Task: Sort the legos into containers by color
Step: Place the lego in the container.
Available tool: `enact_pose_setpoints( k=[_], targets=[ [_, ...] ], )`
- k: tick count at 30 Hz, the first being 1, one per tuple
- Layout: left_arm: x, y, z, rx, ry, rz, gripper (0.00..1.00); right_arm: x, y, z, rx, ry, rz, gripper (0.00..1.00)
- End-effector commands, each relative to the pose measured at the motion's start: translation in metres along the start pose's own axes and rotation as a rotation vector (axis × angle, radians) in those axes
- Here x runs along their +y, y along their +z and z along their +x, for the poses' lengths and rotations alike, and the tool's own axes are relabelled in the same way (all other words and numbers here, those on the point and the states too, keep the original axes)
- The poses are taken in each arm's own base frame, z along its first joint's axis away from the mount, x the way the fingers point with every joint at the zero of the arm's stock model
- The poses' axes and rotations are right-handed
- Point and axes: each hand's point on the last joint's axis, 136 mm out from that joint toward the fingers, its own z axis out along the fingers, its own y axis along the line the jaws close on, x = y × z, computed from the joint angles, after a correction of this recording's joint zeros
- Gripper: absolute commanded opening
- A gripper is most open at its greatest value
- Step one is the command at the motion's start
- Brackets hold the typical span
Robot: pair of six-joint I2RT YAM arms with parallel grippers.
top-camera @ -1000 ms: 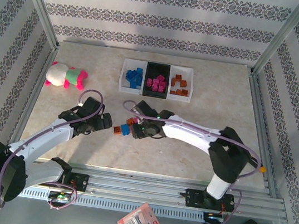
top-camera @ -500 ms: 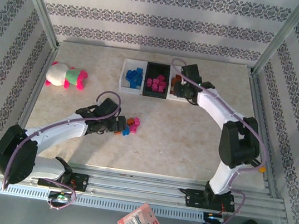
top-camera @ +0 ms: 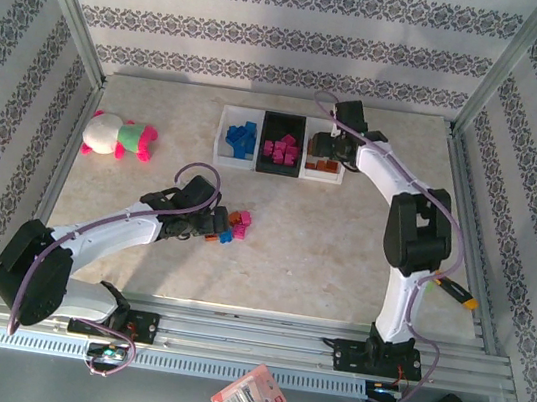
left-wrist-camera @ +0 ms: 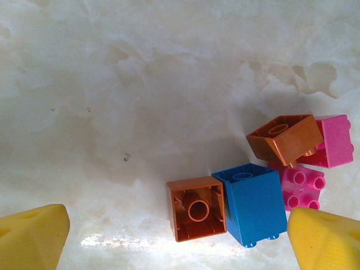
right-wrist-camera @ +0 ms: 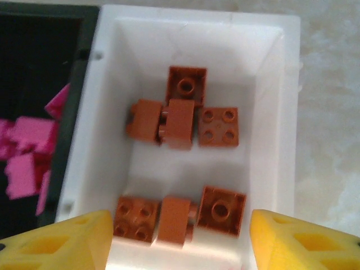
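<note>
A small heap of loose legos (top-camera: 236,224) lies on the table left of centre. My left gripper (top-camera: 214,224) hovers over it, open. In the left wrist view an upturned orange brick (left-wrist-camera: 196,208) and a blue brick (left-wrist-camera: 251,203) sit between the yellow fingertips (left-wrist-camera: 34,239); another orange brick (left-wrist-camera: 284,139) and two pink bricks (left-wrist-camera: 335,140) lie just beyond. At the back stand the containers: a white tray of blue bricks (top-camera: 223,152), a black tray of pink bricks (top-camera: 285,120) and a white tray of orange bricks (top-camera: 339,176). My right gripper (top-camera: 325,152) hangs open over that last tray (right-wrist-camera: 270,101), with several orange bricks (right-wrist-camera: 180,121) below.
A pink, white and green plush toy (top-camera: 117,135) lies at the left side of the table. Patterned walls and metal posts close in the table on three sides. The black tray's rim (right-wrist-camera: 84,62) borders the orange tray on its left.
My right arm swung from the heap in the middle to the back right tray and now hangs open above it. The left gripper slid right, up to the heap.
</note>
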Motion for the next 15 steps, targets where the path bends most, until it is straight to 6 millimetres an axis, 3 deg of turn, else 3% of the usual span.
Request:
enact_pose_setpoints(
  k=[1, 5, 10, 13, 15],
  targets=[
    [0.005, -0.009, -0.013, -0.046, -0.056, -0.004, 0.99, 0.038, -0.047, 0.015, -0.040, -0.086, -0.088, 0.67],
    [0.024, -0.013, -0.020, -0.071, -0.109, -0.019, 0.99, 0.090, -0.069, 0.075, -0.001, -0.241, -0.186, 0.73],
    [0.049, -0.019, -0.025, -0.078, -0.162, -0.036, 0.99, 0.149, -0.080, 0.158, 0.115, -0.396, -0.300, 0.78],
    [0.059, -0.023, -0.028, -0.088, -0.166, -0.050, 0.99, 0.167, -0.077, 0.195, 0.183, -0.451, -0.320, 0.79],
    [0.062, -0.024, -0.029, -0.095, -0.169, -0.055, 0.99, 0.175, -0.071, 0.209, 0.227, -0.446, -0.337, 0.79]
  ],
)
